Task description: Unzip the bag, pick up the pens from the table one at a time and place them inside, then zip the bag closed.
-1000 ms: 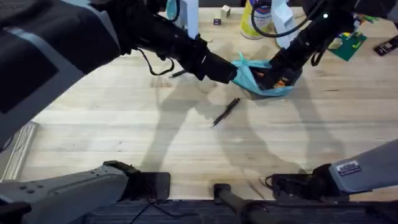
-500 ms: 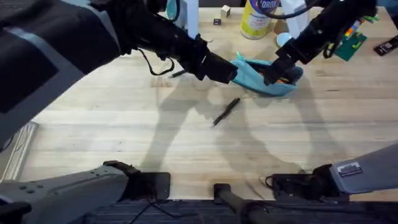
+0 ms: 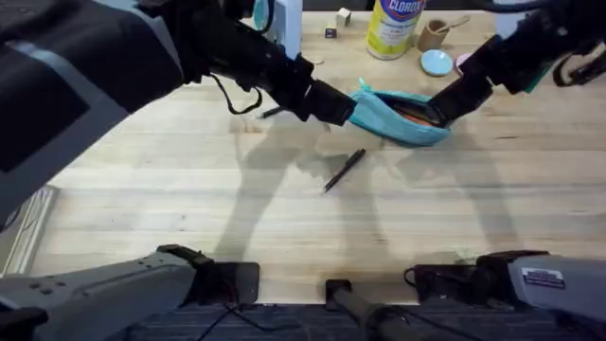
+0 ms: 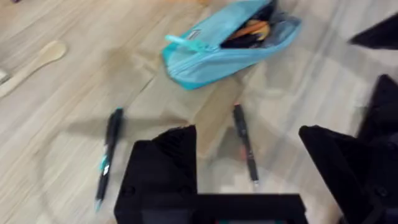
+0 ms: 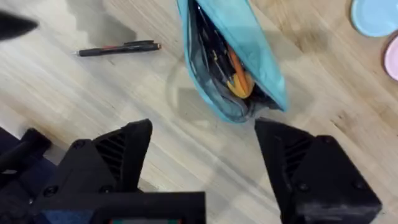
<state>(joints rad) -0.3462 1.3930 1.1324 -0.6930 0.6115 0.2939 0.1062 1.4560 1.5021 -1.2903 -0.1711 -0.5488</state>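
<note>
the bag (image 3: 402, 116) lies unzipped toward the counter's (image 3: 189, 199) far edge; both claws, left claw (image 4: 249, 152) and right claw (image 5: 202, 146), gape empty, ready for pens (image 3: 344, 170).

Turquoise cloth bag (image 3: 402, 116), wooden table (image 3: 189, 189)

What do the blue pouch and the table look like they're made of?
The bag: soft woven fabric, matte turquoise; it sags and creases around its open zipper. The table: light wood, likely sealed; plank seams and grain show, with a faint sheen.
</note>
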